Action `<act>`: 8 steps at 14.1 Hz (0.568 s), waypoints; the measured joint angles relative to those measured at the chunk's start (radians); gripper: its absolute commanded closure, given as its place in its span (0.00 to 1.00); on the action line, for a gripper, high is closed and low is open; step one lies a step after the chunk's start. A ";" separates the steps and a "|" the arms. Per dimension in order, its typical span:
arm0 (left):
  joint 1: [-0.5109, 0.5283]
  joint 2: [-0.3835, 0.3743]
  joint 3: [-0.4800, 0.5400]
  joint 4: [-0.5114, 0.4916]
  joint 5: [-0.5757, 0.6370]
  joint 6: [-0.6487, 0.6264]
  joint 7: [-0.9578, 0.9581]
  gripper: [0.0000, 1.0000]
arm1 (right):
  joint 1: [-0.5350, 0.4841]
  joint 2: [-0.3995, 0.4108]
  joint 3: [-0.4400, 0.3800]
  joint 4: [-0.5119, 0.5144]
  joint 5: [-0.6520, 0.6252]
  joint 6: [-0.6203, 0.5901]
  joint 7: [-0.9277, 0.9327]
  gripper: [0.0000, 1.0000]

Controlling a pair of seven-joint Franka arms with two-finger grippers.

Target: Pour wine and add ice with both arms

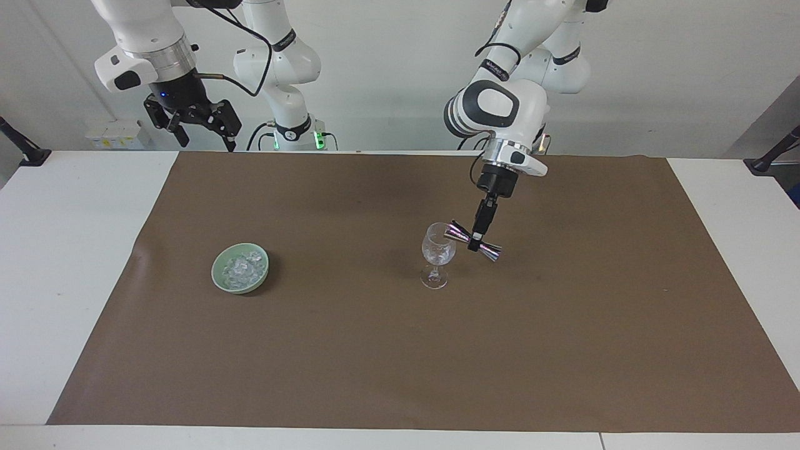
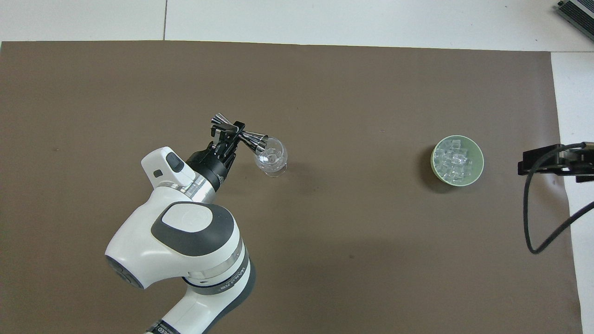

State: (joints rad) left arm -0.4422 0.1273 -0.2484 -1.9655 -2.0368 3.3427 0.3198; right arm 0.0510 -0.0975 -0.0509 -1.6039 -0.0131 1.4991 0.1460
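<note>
A clear stemmed glass [image 1: 437, 253] [image 2: 271, 157] stands upright on the brown mat. My left gripper [image 1: 478, 236] [image 2: 230, 133] is shut on the waist of a shiny metal jigger [image 1: 475, 240] [image 2: 239, 133], which lies tipped on its side with one cone's mouth over the glass rim. No wine shows. The ice [image 1: 242, 267] [image 2: 455, 160] is heaped in a pale green bowl [image 1: 222, 281] [image 2: 478, 171] toward the right arm's end. My right gripper [image 1: 194, 128] [image 2: 554, 162] hangs open, high over the mat's edge at its own end, waiting.
The brown mat [image 1: 400, 350] [image 2: 325, 83] covers most of the white table [image 1: 62, 250]. Black clamp posts [image 1: 19, 147] stand at the table's corners nearest the robots. A cable [image 2: 538, 218] loops down from the right gripper.
</note>
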 measured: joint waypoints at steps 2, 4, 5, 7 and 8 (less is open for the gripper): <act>-0.001 0.000 0.000 0.002 0.002 0.002 0.008 1.00 | 0.000 0.000 0.000 0.000 0.000 0.000 0.000 0.00; -0.002 0.001 -0.001 0.004 0.011 0.003 0.011 1.00 | 0.000 0.000 0.000 0.000 0.000 0.000 0.000 0.00; -0.002 0.001 -0.001 0.005 0.014 0.003 0.014 1.00 | 0.000 0.000 0.000 0.000 0.000 0.000 0.000 0.00; -0.007 0.001 -0.001 0.006 0.017 0.003 0.026 1.00 | 0.000 0.000 0.000 0.000 0.000 0.000 0.000 0.00; -0.010 0.001 -0.001 0.007 0.017 0.004 0.033 1.00 | 0.000 0.000 0.000 0.000 0.000 0.000 0.000 0.00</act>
State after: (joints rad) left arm -0.4520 0.1287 -0.2494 -1.9588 -2.0196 3.3466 0.3533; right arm 0.0510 -0.0975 -0.0509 -1.6040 -0.0131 1.4991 0.1461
